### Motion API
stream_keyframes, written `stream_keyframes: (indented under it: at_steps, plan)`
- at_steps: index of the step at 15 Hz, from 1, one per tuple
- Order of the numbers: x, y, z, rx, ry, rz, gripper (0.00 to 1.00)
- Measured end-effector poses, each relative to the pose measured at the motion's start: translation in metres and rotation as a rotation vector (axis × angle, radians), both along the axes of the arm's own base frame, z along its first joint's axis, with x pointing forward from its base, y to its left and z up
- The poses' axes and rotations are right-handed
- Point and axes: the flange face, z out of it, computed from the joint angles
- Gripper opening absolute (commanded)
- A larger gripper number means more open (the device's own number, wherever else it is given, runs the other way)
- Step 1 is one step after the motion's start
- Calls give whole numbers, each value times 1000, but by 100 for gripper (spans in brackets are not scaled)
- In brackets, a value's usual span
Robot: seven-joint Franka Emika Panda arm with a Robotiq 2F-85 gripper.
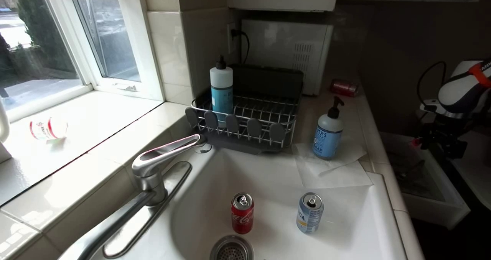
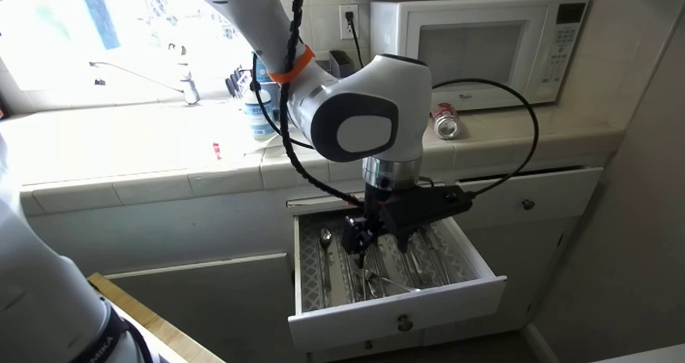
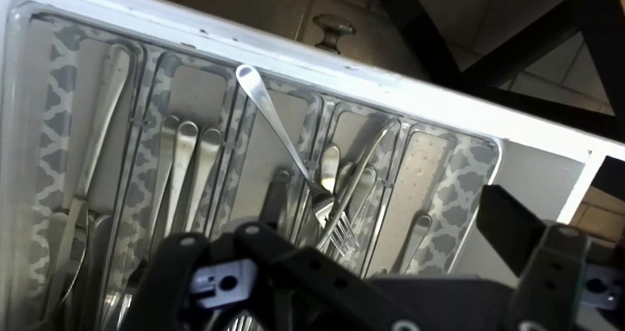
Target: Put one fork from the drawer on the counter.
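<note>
The white drawer [image 2: 348,325] stands pulled out under the counter [image 2: 134,149], holding a patterned cutlery tray; it also shows in the wrist view [image 3: 415,96]. A silver fork [image 3: 273,113] lies diagonally across the tray dividers, handle end near the drawer's front wall, tines beside a thin curved utensil. It shows small in an exterior view [image 2: 398,284]. My gripper [image 2: 382,251] hangs over the drawer, open and empty. In the wrist view my jaws [image 3: 390,206] are wide apart, with the fork's tines in the gap's left part. More fork tines [image 3: 244,322] show below my left finger.
In the sink [image 1: 268,175] stand a red can [image 1: 242,216] and a light blue can [image 1: 310,214]. A soap bottle [image 1: 327,137] stands on paper by the sink. A dish rack [image 1: 261,118], a lying can [image 2: 445,122] and a microwave [image 2: 471,58] are on the counter.
</note>
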Motion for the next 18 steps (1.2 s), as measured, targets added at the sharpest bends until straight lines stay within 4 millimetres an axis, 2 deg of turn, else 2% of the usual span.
stream_keyframes:
  at_steps: [9,18]
  plan:
    - [9,4,-5,-9,-10,23,100]
    - [9,9,-66,2,-70,196,100]
